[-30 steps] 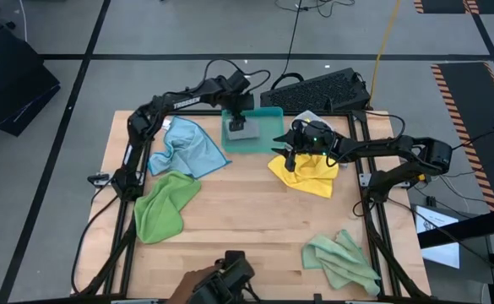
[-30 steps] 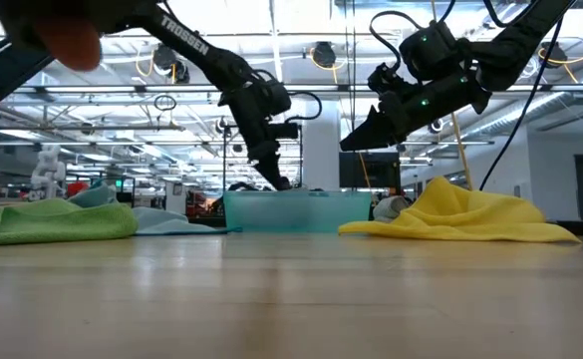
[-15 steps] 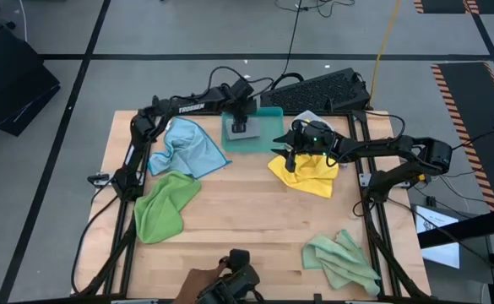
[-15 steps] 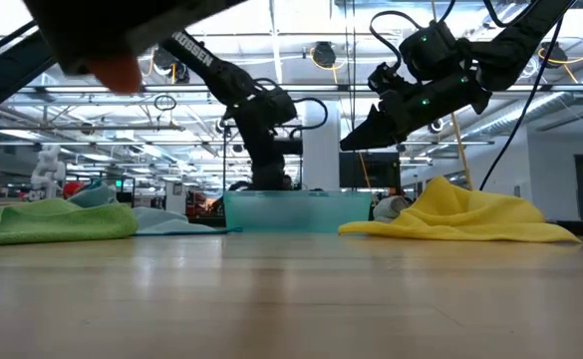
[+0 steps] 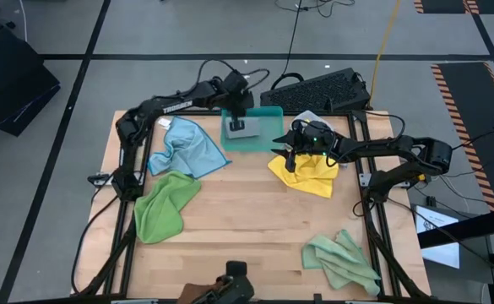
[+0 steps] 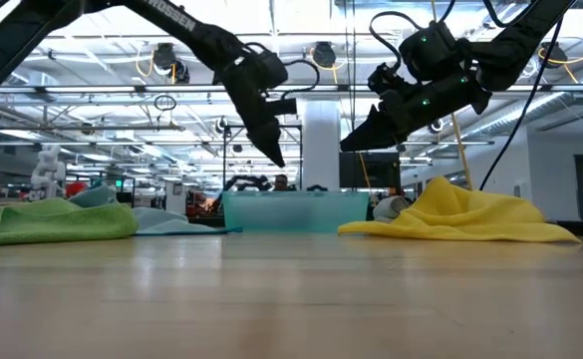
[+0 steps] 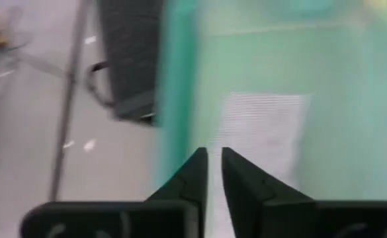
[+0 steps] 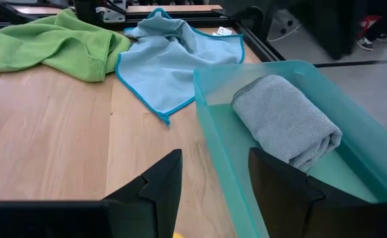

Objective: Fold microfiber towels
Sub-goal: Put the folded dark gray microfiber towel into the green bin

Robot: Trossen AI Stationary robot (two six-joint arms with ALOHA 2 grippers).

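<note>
Grey folded towel point(image 5: 243, 127) sits in the teal tray point(image 5: 268, 138); we see the left gripper point(image 5: 237, 108) above it, fingers nearly together, empty. Right gripper point(image 5: 286, 158) hangs parted over the yellow towel point(image 5: 310, 174).

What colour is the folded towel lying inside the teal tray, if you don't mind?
Grey; the folded towel in the tray shows best in the right wrist view.
</note>
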